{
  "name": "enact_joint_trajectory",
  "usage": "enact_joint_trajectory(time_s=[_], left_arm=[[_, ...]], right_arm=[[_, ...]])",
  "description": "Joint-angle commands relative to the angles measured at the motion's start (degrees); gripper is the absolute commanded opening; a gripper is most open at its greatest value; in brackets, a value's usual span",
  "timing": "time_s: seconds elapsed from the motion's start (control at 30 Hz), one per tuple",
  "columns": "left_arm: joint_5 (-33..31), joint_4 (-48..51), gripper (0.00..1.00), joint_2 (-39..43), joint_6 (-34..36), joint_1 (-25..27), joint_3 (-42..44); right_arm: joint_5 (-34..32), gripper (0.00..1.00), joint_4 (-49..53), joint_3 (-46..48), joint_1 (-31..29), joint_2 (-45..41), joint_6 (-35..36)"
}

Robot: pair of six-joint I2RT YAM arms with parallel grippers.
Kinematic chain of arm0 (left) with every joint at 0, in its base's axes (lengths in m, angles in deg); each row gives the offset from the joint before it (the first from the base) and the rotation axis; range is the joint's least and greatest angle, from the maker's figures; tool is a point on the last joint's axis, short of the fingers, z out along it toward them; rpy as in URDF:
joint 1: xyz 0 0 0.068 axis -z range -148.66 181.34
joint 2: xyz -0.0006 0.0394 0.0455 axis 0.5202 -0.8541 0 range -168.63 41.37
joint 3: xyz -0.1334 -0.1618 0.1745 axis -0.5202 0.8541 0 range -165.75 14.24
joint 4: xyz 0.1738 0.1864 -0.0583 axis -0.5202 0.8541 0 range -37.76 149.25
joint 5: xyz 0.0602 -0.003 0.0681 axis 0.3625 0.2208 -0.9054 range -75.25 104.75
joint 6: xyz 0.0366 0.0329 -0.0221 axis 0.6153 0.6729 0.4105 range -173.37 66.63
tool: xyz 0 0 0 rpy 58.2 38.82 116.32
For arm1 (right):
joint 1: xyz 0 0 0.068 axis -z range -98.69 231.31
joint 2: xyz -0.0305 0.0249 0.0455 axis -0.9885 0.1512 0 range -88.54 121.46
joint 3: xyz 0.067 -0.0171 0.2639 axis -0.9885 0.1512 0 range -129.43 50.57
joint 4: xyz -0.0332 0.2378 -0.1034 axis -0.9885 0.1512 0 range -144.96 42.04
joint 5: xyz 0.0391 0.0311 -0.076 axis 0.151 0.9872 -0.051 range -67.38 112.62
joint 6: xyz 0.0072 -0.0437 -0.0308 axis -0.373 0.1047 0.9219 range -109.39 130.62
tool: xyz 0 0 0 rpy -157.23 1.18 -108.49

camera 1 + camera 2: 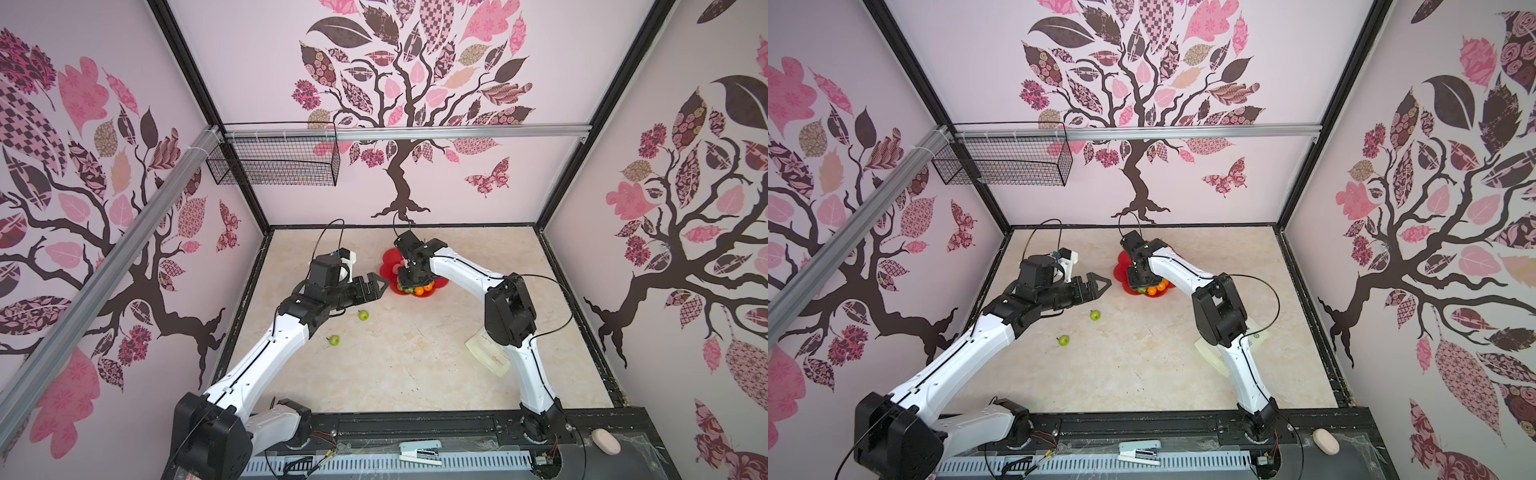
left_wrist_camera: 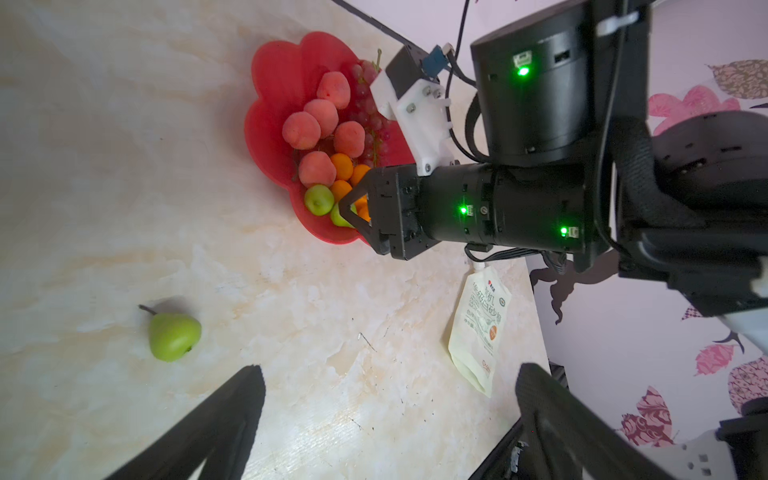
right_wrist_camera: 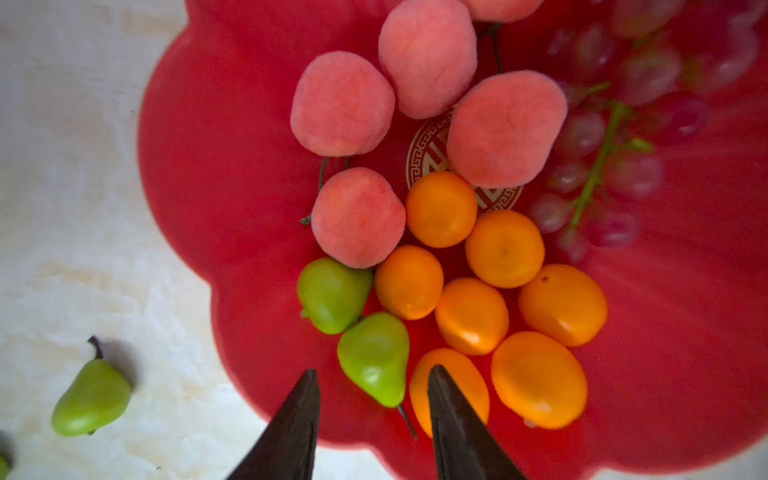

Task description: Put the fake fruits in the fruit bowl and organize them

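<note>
Pear point(image 1: 333, 340) up first, alone on the table point(image 1: 395, 374), well short of the bowl point(image 1: 385, 266) and off to its left. Second pear point(image 1: 363, 315) next, closer to the bowl on the same side, clear of the rim and lying on its flank.

Pouch point(image 1: 488, 353), cream and flat, sits to the bowl's right and nearer than it. One end is tucked under the right arm point(image 1: 511, 316).

Now the left gripper point(image 1: 376, 286): just left of the bowl, fingertips aimed at its rim, jaws flung wide, nothing between them.

And here's the bowl itself, red and scalloped. The right gripper point(image 3: 372, 370) hangs over its near edge, pointing down, jaws parted. One of the two pears point(image 3: 332, 295) in the bowl lies between the tips in the right wrist view. There's a gap on each side, so it's let go, not pinched.

Those two green ones sit side by side in the bowl's near-left part. Seven oranges point(image 3: 505, 249) crowd in beside them along the near part. Past them, five peaches point(image 3: 343, 104) bunch around the gold emblem point(image 3: 424, 153) at the bowl's centre. Grapes point(image 3: 602, 166), blurred in the right wrist view, run along the bowl's right side.

Farthest out, a wire basket point(image 1: 274, 166) hangs high beyond the bowl, to its left.
</note>
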Motion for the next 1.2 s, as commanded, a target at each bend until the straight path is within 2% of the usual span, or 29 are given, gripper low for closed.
enact_joint_trajectory(time_s=[0.0, 0.23, 0.53, 0.93, 1.17], left_arm=[[-4.1, 2.6, 0.98, 3.2, 0.1, -1.2, 2.8], [-2.6, 4.1, 0.98, 10.6, -2.6, -6.6, 8.0], [-1.0, 7.4, 0.98, 15.0, -3.1, -13.7, 12.5], [8.0, 3.3, 0.98, 14.7, -6.2, -25.2, 20.1], [8.7, 2.5, 0.98, 13.3, -5.9, -26.2, 21.5]], right_arm=[[-0.9, 0.46, -2.0, 0.1, -3.4, -7.5, 0.0], [1.7, 0.46, -4.1, -1.5, -9.7, -5.7, -1.7], [4.3, 0.46, -2.0, -8.2, -14.7, 2.9, -3.7], [8.6, 0.48, 0.0, -13.2, -15.1, 11.4, -7.1], [8.7, 0.49, 0.5, -14.3, -15.2, 13.3, -6.5]])
